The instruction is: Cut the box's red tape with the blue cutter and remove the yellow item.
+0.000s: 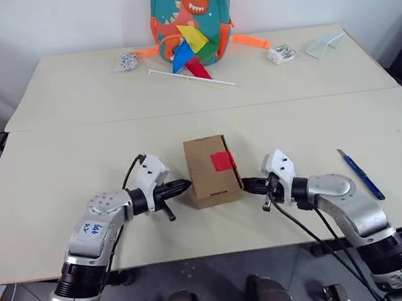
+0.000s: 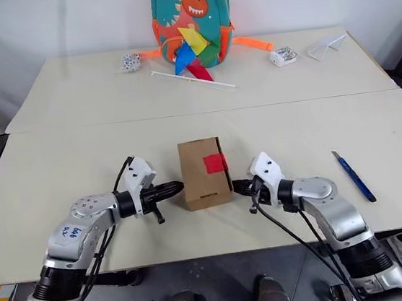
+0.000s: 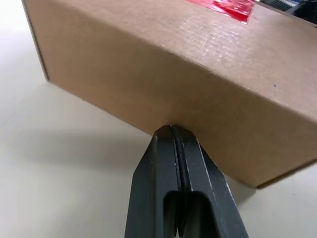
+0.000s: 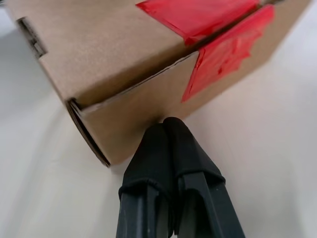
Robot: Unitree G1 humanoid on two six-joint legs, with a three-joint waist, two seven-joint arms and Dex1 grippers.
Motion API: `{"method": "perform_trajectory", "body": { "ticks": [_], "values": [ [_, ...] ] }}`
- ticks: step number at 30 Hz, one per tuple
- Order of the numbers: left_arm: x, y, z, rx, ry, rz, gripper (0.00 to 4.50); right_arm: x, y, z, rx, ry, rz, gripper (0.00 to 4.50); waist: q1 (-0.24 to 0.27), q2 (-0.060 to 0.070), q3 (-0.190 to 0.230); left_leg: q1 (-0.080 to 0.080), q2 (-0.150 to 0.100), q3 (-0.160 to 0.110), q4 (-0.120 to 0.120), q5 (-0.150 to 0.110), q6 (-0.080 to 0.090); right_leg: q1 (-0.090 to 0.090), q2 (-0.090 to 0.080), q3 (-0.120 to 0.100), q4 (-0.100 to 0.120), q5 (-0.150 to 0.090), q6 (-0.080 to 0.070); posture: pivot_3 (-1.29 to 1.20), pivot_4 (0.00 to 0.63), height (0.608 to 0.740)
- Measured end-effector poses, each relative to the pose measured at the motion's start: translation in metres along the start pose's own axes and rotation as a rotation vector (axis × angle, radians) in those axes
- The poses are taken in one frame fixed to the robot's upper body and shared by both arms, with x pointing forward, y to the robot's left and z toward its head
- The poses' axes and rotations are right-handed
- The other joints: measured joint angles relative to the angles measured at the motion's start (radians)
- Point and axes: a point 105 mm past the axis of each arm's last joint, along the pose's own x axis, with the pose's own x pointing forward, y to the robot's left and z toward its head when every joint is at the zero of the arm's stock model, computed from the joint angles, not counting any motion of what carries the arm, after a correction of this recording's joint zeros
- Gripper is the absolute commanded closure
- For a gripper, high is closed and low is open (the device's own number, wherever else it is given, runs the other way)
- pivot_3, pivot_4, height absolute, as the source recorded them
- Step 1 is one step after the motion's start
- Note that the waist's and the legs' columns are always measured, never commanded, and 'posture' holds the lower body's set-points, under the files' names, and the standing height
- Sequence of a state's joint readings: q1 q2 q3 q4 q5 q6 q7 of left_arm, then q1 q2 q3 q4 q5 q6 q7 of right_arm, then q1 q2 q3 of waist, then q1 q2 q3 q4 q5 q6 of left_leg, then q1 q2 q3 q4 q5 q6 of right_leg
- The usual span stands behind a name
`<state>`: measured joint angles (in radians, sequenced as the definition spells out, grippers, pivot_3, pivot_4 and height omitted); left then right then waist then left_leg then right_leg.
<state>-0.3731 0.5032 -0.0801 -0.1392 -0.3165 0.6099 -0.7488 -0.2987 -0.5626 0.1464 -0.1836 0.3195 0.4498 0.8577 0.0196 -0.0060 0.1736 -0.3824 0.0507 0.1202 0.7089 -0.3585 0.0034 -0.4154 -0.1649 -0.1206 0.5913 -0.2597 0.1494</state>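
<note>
Near the table's front edge, the small brown cardboard box (image 1: pixel 211 170) with red tape (image 1: pixel 222 161) sits between both arms, which reach inward nearly level. The left gripper (image 1: pixel 185 186) and right gripper (image 1: pixel 248 185), both clenched empty, press its opposite sides. The slim blue cutter (image 1: pixel 360 174) lies well apart rightward.

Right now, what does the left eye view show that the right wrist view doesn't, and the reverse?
Left eye view alone: the blue cutter lying on the table apart from the box, the left gripper shut against the box's left side, and the backpack with the pinwheel.

Right wrist view alone: the red tape folding over the flap seam onto the side wall.

Both: the box, its tape, and the shut right gripper at the box.
</note>
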Motion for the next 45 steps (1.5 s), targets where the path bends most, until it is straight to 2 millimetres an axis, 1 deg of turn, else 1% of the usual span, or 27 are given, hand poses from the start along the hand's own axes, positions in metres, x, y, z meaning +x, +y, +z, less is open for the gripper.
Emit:
{"method": "perform_trajectory", "body": {
  "ticks": [6, 9, 13, 17, 21, 24, 26, 27, 29, 30, 31, 32, 33, 36, 38, 39, 42, 45],
  "values": [
    [0.000, -0.002, -0.002, -0.001, 0.019, -0.019, 4.50, -0.003, 0.013, -0.005, 0.021, 0.028, 0.018, 4.46, 0.000, 0.000, 0.000, 0.000, 0.000, 0.000, 0.000, 0.000, 0.000, 0.000, 0.000, 0.000, 0.000, 0.000, 0.000, 0.00, 0.150, 0.740],
    [-0.003, -0.001, -0.003, -0.003, 0.033, -0.021, 4.50, -0.003, 0.016, -0.003, 0.019, 0.024, 0.015, 4.46, 0.000, 0.000, 0.000, 0.000, 0.000, 0.000, 0.000, 0.000, 0.000, 0.000, 0.000, 0.000, 0.000, 0.000, 0.000, 0.00, 0.150, 0.740],
    [-0.008, -0.002, -0.005, -0.009, 0.059, -0.039, 4.50, -0.005, 0.019, -0.011, 0.038, 0.043, 0.009, 4.46, 0.001, 0.000, 0.000, 0.000, 0.000, 0.000, 0.000, 0.000, 0.000, 0.000, 0.000, 0.000, 0.000, 0.000, 0.000, 0.00, 0.150, 0.740],
    [-0.016, -0.009, -0.007, -0.020, 0.067, -0.088, 4.50, -0.017, 0.012, -0.017, 0.030, 0.085, -0.017, 4.46, 0.002, 0.000, 0.000, 0.000, 0.000, 0.000, 0.000, 0.000, 0.000, 0.000, 0.000, 0.000, 0.000, 0.000, 0.000, 0.00, 0.150, 0.740],
    [-0.017, -0.013, -0.006, -0.031, 0.059, -0.123, 4.50, -0.028, 0.004, -0.012, 0.024, 0.076, -0.038, 4.46, 0.002, 0.000, 0.000, 0.000, 0.000, 0.000, 0.000, 0.000, 0.000, 0.000, 0.000, 0.000, 0.000, 0.000, 0.000, 0.00, 0.150, 0.740],
    [-0.021, -0.015, -0.007, -0.038, 0.060, -0.145, 4.50, -0.046, -0.005, -0.004, 0.025, 0.071, -0.058, 4.46, 0.003, 0.000, 0.000, 0.000, 0.000, 0.000, 0.000, 0.000, 0.000, 0.000, 0.000, 0.000, 0.000, 0.000, 0.000, 0.00, 0.150, 0.740],
    [-0.034, -0.011, -0.003, -0.019, 0.045, -0.173, 4.50, -0.063, -0.014, 0.012, 0.105, 0.031, -0.093, 4.10, 0.003, 0.000, 0.000, -0.001, 0.000, 0.000, 0.000, 0.000, 0.000, -0.001, 0.000, 0.000, 0.000, 0.000, -0.001, 0.00, 0.150, 0.740],
    [-0.044, -0.003, 0.004, 0.006, 0.023, -0.171, 4.50, -0.069, -0.017, 0.022, 0.156, 0.012, -0.106, 3.89, 0.002, 0.000, 0.000, -0.001, 0.001, 0.000, 0.000, 0.000, 0.000, -0.002, 0.000, 0.000, 0.001, -0.001, -0.001, 0.00, 0.150, 0.740],
    [-0.058, 0.015, 0.027, 0.093, -0.038, -0.140, 4.50, -0.076, -0.019, 0.040, 0.239, -0.006, -0.118, 3.28, 0.002, 0.000, 0.000, -0.001, 0.001, 0.000, 0.000, 0.000, 0.000, -0.003, 0.000, 0.000, 0.002, -0.001, -0.002, 0.00, 0.150, 0.740],
    [-0.062, 0.020, 0.042, 0.151, -0.075, -0.139, 4.50, -0.076, -0.019, 0.049, 0.290, -0.016, -0.118, 2.92, 0.002, 0.000, 0.000, -0.001, 0.001, 0.000, 0.000, 0.000, 0.000, -0.002, 0.000, 0.000, 0.002, -0.001, -0.003, 0.00, 0.150, 0.740],
    [-0.061, 0.020, 0.051, 0.194, -0.101, -0.159, 4.50, -0.073, -0.019, 0.057, 0.343, -0.032, -0.113, 2.55, 0.001, 0.000, 0.000, -0.001, 0.001, 0.000, 0.000, 0.000, 0.000, -0.002, 0.000, 0.000, 0.002, -0.001, -0.003, 0.00, 0.150, 0.740],
    [-0.059, 0.016, 0.057, 0.224, -0.123, -0.193, 4.50, -0.069, -0.018, 0.062, 0.387, -0.029, -0.104, 2.26, 0.001, 0.000, 0.000, -0.001, 0.001, 0.000, 0.000, 0.000, 0.000, -0.002, 0.000, 0.000, 0.002, -0.001, -0.003, 0.00, 0.150, 0.740],
    [-0.055, 0.011, 0.060, 0.232, -0.149, -0.241, 4.50, -0.064, -0.015, 0.065, 0.427, -0.012, -0.095, 1.85, 0.002, 0.000, 0.000, -0.001, 0.001, 0.000, 0.000, 0.000, 0.000, -0.002, 0.000, 0.000, 0.002, -0.001, -0.002, 0.00, 0.150, 0.740],
    [-0.043, 0.007, 0.052, 0.208, -0.154, -0.320, 4.50, -0.051, -0.016, 0.074, 0.521, 0.002, -0.102, 0.87, 0.003, 0.000, 0.000, -0.005, 0.001, 0.001, -0.001, 0.000, 0.000, -0.007, 0.000, -0.001, 0.004, 0.000, -0.002, 0.00, 0.150, 0.740],
    [-0.030, 0.004, 0.051, 0.226, -0.153, -0.366, 4.50, -0.039, -0.020, 0.077, 0.576, 0.013, -0.124, 0.87, 0.004, 0.000, 0.000, -0.007, 0.001, 0.001, 0.000, 0.000, -0.001, -0.010, 0.000, -0.002, 0.006, 0.000, -0.002, 0.00, 0.150, 0.740],
    [-0.026, 0.002, 0.052, 0.239, -0.157, -0.381, 4.50, -0.036, -0.021, 0.077, 0.586, 0.025, -0.134, 0.87, 0.005, 0.000, 0.000, -0.008, 0.000, 0.001, -0.001, 0.000, -0.001, -0.010, 0.000, -0.002, 0.006, 0.000, -0.002, 0.00, 0.150, 0.740],
    [-0.013, 0.001, 0.049, 0.274, -0.150, -0.404, 4.50, -0.031, -0.028, 0.063, 0.654, 0.094, -0.204, 0.87, 0.001, 0.000, 0.000, -0.008, 0.000, 0.003, -0.003, 0.000, -0.001, -0.011, 0.000, -0.005, 0.004, 0.000, -0.001, 0.00, 0.150, 0.740],
    [-0.001, -0.003, 0.043, 0.288, -0.144, -0.426, 4.50, -0.026, -0.033, 0.055, 0.691, 0.160, -0.249, 0.87, -0.010, 0.000, 0.000, -0.007, 0.000, 0.003, -0.006, 0.001, -0.002, -0.012, 0.000, -0.006, 0.004, 0.000, -0.001, 0.00, 0.150, 0.740]
  ]
}}
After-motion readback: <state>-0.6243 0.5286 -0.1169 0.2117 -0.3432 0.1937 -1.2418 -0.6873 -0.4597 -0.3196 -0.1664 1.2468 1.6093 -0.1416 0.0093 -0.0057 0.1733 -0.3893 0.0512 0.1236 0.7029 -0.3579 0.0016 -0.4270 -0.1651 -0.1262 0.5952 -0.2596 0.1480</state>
